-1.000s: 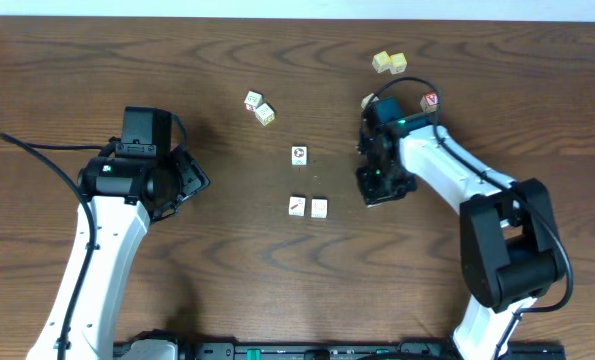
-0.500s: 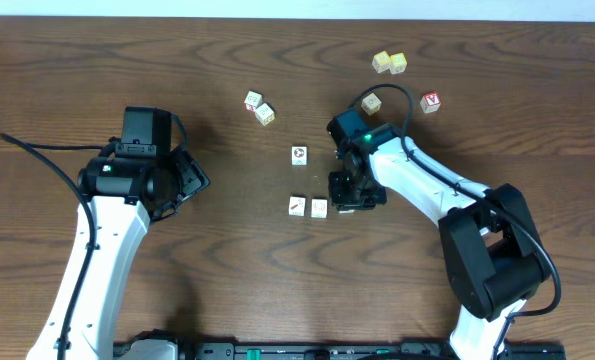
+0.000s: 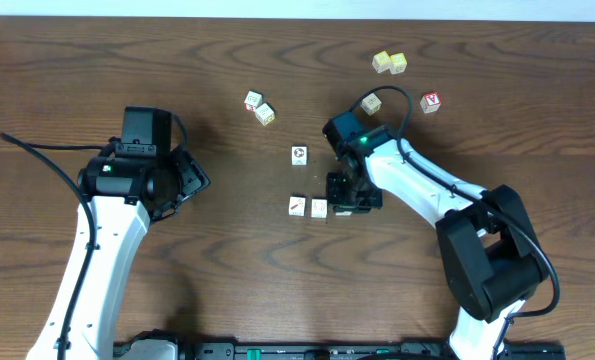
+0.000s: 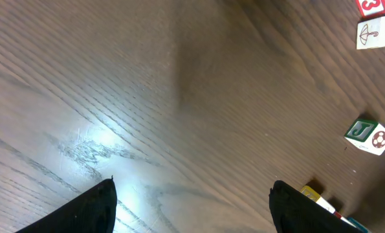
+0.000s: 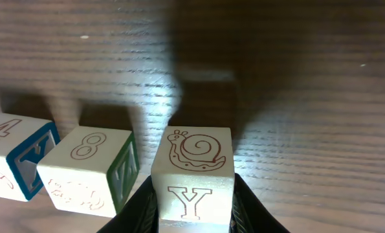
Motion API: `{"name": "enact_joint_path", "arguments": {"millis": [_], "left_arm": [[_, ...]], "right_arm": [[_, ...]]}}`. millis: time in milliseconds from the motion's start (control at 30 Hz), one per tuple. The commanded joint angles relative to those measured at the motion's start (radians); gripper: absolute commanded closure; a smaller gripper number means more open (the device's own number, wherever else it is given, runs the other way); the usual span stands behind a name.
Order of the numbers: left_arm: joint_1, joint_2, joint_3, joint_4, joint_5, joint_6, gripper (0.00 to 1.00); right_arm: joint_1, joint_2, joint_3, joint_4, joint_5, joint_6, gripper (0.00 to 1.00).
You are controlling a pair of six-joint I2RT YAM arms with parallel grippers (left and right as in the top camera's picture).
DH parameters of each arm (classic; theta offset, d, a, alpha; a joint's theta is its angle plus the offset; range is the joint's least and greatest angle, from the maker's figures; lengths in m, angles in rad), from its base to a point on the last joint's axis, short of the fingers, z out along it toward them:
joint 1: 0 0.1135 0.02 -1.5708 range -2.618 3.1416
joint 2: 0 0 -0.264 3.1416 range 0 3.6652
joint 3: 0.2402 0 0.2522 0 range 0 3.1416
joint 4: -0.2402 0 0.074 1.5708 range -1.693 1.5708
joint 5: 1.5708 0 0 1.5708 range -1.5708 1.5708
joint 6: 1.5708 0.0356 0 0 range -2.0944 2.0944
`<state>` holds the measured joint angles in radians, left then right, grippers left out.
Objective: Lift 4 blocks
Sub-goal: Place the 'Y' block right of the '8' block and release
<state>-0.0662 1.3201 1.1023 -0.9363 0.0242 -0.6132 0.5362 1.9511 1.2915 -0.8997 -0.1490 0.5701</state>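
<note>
A snail block (image 5: 193, 165) is gripped between the fingers of the right gripper (image 3: 343, 196), low over the table (image 3: 237, 270); whether the wood is touched cannot be told. It is lined up just beside an 8 block (image 5: 82, 169) and a blue-edged block (image 5: 14, 152). A ring block (image 3: 299, 155) is set apart, farther back. The left gripper (image 3: 195, 180) is spread wide open, well apart from them.

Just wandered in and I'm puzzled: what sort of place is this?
Probably a robotics lab bench: two white robot arms mounted at a wooden table, with small letter blocks scattered on it, one block pinched in the right gripper.
</note>
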Motion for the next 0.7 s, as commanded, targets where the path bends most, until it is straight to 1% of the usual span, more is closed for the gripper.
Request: {"name": "enact_joint_path", "arguments": {"millis": [0,300,467,533,667], "left_arm": [[0.005,0.0,0.008,-0.005,0.002,-0.001,0.24],[0.005,0.0,0.008,-0.005,0.002,-0.001,0.24],[0.005,0.0,0.008,-0.005,0.002,-0.001,0.24],[0.005,0.0,0.008,-0.005,0.002,-0.001,0.24],[0.005,0.0,0.008,-0.005,0.002,-0.001,0.24]], "right_arm": [[0.026,0.013,-0.029,-0.005,-0.014,0.02,0.88],[0.043,0.013,-0.03,-0.008,-0.007,0.02,0.86],[0.041,0.013,-0.029,-0.005,0.017,0.021,0.78],[0.041,0.013,-0.029,-0.004,0.017,0.021,0.71],[0.035,0.013,-0.021,-0.004,0.016,0.02,0.62]]}}
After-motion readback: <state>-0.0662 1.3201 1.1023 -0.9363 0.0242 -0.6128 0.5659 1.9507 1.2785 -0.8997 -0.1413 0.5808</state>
